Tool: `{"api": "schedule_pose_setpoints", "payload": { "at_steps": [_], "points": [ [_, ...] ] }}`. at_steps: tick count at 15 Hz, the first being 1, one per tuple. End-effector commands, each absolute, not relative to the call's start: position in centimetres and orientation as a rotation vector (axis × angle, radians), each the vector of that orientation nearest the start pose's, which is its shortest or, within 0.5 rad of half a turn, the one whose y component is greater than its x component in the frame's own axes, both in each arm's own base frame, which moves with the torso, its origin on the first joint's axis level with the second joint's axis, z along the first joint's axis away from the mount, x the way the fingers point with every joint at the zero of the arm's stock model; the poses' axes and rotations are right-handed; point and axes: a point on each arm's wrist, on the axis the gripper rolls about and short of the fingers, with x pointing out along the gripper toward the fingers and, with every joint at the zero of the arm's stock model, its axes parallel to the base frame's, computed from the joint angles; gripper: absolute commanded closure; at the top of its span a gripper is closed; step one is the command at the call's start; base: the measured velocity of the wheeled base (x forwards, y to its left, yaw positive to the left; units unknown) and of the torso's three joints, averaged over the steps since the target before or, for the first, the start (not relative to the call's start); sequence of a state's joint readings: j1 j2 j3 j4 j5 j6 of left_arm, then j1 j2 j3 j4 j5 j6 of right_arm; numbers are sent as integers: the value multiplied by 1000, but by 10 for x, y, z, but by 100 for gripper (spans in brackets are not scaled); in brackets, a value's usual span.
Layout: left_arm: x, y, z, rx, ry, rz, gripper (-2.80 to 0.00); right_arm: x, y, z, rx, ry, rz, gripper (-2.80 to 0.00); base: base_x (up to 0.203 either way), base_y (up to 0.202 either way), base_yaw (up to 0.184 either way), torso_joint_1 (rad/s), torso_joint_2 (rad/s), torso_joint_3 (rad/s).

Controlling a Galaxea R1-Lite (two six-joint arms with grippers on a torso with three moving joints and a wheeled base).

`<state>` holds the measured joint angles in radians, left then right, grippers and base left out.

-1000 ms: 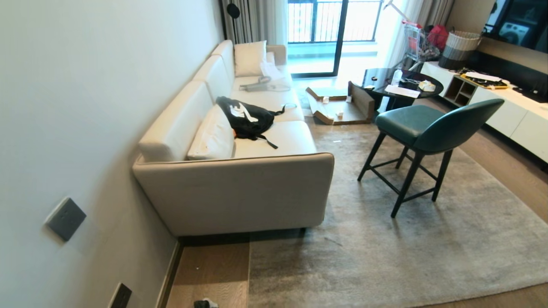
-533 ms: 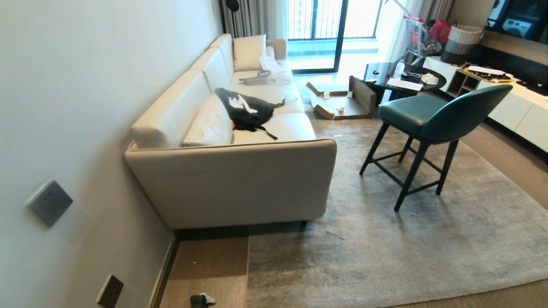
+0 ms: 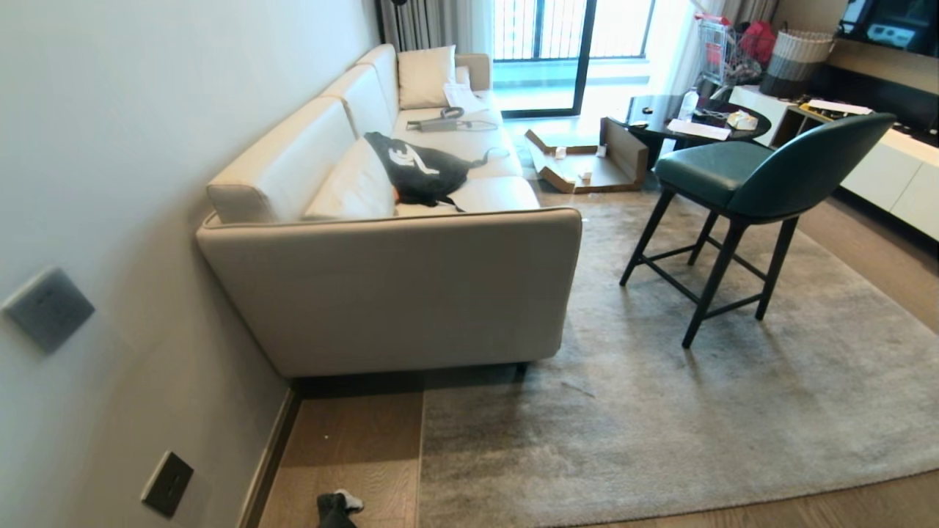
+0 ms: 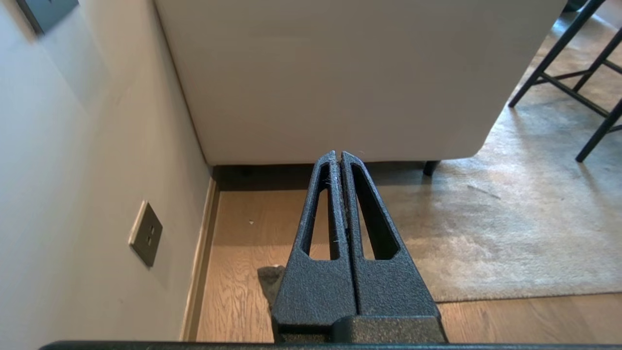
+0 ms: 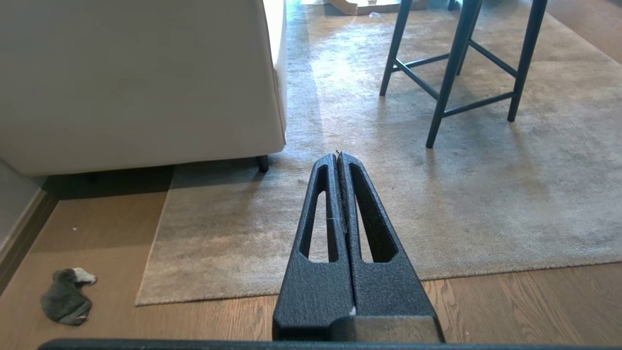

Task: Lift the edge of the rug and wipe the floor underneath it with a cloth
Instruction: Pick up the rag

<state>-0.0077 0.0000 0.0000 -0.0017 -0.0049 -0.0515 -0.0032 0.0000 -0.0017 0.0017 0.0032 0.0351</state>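
On the floor (image 5: 116, 321) beside the rug edge (image 5: 204, 295), cloth (image 5: 65, 296) unmoved, view tilted lower, both claws pressed together.

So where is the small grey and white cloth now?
The small grey and white cloth lies on the wood floor, left of the grey rug's corner, near the wall.
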Motion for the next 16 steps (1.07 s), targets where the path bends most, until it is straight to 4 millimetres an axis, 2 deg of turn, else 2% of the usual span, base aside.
{"api": "schedule_pose_setpoints", "payload": {
  "at_steps": [1, 7, 16],
  "points": [
    [-23, 0, 76, -52, -1, -14, 0, -23, 0, 76, 35, 0, 2, 0, 0, 0, 0, -33, 469, 407],
    [-23, 0, 76, -52, -1, -12, 0, -23, 0, 76, 35, 2, 0, 0, 0, 0, 0, -14, 407, 402],
    [-23, 0, 76, -51, -3, -14, 0, -23, 0, 76, 34, 0, 2, 0, 0, 0, 0, 2, 18, 23]
  ]
}}
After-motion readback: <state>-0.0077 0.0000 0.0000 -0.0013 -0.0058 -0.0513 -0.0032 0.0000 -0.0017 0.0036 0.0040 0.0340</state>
